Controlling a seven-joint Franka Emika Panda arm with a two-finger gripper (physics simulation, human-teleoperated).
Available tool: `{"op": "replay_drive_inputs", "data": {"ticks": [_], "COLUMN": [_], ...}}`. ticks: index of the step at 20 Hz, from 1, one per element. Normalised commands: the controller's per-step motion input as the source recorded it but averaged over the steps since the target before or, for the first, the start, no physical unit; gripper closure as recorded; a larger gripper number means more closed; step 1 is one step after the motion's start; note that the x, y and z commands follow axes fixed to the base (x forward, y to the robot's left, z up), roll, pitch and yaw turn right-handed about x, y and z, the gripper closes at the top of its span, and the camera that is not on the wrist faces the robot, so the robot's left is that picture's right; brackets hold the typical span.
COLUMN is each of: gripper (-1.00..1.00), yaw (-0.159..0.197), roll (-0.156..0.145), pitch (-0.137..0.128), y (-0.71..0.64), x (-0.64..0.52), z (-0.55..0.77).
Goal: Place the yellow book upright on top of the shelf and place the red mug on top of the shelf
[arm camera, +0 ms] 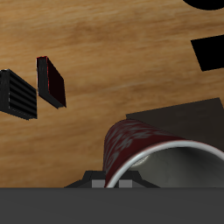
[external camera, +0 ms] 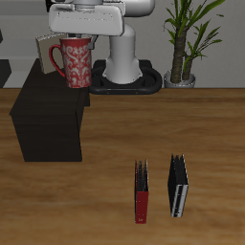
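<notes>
Exterior view, near to far. Lower right of frame, on the wooden counter (external camera: 191,124): thin red book (external camera: 142,192) and black book with white stripes (external camera: 178,186), both upright, near each other but apart. Left of centre: large very dark brown boxy shelf (external camera: 48,120). Upper left: tall red mug with pale speckled pattern (external camera: 75,62) at the shelf's top, held by the white robot gripper (external camera: 86,33), jaws clamped on its rim. Just behind it, the thin tan-yellow book (external camera: 45,50) stands upright on the shelf
</notes>
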Motion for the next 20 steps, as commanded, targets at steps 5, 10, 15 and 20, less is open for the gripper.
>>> {"op": "replay_drive_inputs", "data": {"ticks": [5,10,15,20], "gripper": [1.0,1.0,1.0,1.0], "yaw": [-0.043,-0.03,-0.037,-0.03], "roll": [-0.004,-0.023,-0.028,-0.006], "pitch": [-0.011,0.006,0.07,0.062], "y": [-0.29,-0.38,-0.37,-0.18], "x": [-0.24,-0.06,0.16,0.18], "z": [0.14,0.09,-0.04,-0.11]}}
